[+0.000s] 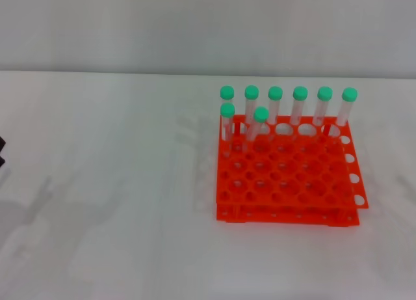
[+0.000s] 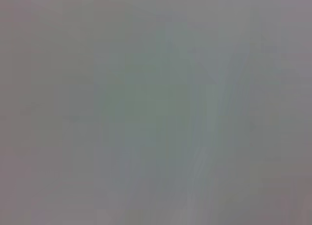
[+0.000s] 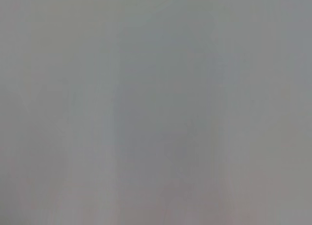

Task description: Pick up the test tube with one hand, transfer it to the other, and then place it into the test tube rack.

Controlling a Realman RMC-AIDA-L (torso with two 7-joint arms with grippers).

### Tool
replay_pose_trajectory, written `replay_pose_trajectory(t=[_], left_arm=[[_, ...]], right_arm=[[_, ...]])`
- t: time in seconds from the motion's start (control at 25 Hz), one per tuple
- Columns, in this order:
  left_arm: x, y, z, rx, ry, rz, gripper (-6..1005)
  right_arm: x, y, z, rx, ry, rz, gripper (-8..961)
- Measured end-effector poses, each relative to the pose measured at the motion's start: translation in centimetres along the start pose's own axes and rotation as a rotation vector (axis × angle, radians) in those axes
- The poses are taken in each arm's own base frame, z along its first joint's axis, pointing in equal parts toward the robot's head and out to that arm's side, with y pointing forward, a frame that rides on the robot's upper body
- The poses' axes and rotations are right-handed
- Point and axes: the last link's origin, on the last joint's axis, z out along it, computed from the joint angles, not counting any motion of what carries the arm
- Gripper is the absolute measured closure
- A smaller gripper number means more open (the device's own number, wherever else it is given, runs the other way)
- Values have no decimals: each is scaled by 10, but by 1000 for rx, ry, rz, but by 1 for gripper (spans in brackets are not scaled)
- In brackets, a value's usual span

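Far to the left of the test tube rack [image 1: 286, 183], at the very edge of the head view, a small dark sliver shows, probably part of the left gripper [image 1: 2, 153]. Whether it is open, closed or holding anything cannot be told, and its wrist view shows only a blank grey surface. Between that sliver and the rack the white table [image 1: 117, 202] carries no loose tube. Every tube in sight is already in the rack: eight green-capped test tubes [image 1: 257, 127], with six along the back row and two in the row just in front of it, toward the rack's left side. The rightmost of those two leans a little. The right gripper is out of sight, and its wrist view is just as blank. Judging from this, the step in hand is finding a tube to pick up or finishing with both arms pulled back. A fresh pick would do best with a grip just below the cap and a straight upward lift — the neighbouring tubes stand close and would be easy to knock. The front rows offer plenty of free holes for placing.
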Motion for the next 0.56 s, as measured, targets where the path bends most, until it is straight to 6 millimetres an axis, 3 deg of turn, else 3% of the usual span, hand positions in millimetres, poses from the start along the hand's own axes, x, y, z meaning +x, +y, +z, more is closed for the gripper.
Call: replay_pose_trajectory(t=[0.24,0.56], left_arm=[[-1,7,6,33,58,-4,115],[-2,12,10,30,70,-17,115]], right_arm=[[24,10,-49,165,-35,-1,157],[33,15,-67,221,-13,13,158]])
